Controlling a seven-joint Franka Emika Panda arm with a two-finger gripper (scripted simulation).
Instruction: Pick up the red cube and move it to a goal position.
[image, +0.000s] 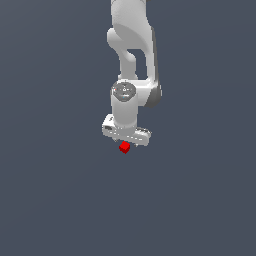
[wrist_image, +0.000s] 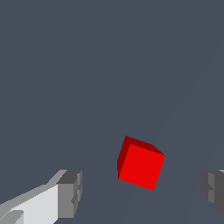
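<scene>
The red cube (image: 124, 147) is a tiny bright red block on the plain dark grey floor, right under the white arm's hand. In the wrist view the red cube (wrist_image: 141, 163) lies between the two grey fingertips (wrist_image: 70, 194), with clear gaps on both sides, and it sits turned at an angle to them. My gripper (wrist_image: 142, 192) is open and touches nothing. In the exterior view the gripper (image: 126, 141) hangs just above the cube, and the hand hides its fingers.
The floor (image: 60, 190) is a plain dark grey surface all round. The white arm (image: 131, 45) rises toward the top of the exterior view.
</scene>
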